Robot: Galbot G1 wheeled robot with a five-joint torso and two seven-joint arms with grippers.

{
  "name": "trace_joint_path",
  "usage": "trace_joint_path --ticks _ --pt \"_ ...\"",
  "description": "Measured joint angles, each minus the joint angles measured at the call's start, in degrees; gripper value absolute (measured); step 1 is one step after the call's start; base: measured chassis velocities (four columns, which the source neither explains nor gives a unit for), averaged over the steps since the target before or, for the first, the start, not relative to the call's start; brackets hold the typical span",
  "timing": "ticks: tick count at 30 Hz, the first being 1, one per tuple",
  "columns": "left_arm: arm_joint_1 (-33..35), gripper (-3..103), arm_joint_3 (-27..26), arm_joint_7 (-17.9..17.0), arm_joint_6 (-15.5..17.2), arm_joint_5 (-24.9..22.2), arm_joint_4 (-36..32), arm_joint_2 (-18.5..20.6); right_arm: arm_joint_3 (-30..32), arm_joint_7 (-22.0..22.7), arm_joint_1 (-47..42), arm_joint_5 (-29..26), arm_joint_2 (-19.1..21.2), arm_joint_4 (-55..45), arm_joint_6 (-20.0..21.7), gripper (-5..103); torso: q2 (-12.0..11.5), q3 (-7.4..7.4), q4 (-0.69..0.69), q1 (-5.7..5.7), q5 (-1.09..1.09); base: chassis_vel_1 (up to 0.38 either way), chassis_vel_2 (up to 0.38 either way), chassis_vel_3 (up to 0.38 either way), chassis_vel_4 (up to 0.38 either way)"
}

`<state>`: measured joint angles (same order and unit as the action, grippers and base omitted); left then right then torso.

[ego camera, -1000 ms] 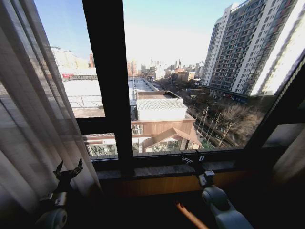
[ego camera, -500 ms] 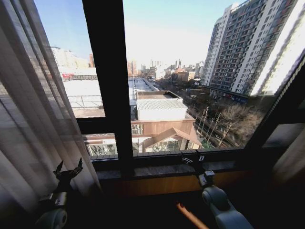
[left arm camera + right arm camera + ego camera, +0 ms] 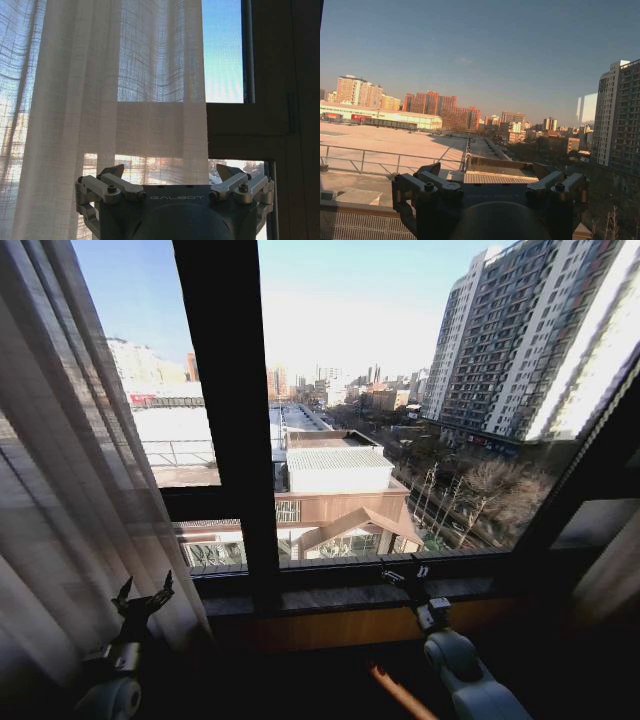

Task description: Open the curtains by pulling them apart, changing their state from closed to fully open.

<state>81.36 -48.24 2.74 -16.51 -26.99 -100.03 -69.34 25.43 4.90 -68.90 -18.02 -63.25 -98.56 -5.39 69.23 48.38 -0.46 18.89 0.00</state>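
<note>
Window glass mostly bared; curtain (image 3: 70, 490) bunched at left, right panel at far right edge. Left tool (image 3: 143, 598) wide, beside fabric edge; right tool (image 3: 407, 575) wide near sill. Judgement: pinch edge, sweep outward.

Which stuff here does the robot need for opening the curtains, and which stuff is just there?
For the job:
curtains, bunched at the left
left gripper, open, beside the curtains
right gripper, open, low by the sill

Just there:
window frame
sill
buildings outside
</note>
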Motion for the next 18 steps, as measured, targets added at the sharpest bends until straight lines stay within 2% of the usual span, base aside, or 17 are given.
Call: trace_joint_path --ticks 18 --pt "0.0 100 0.0 0.0 0.0 0.0 0.0 0.0 0.0 0.0 0.0 0.0 0.0 0.0 0.0 100 0.0 0.00 0.00 0.00 0.00 0.000 0.000 0.000 0.000"
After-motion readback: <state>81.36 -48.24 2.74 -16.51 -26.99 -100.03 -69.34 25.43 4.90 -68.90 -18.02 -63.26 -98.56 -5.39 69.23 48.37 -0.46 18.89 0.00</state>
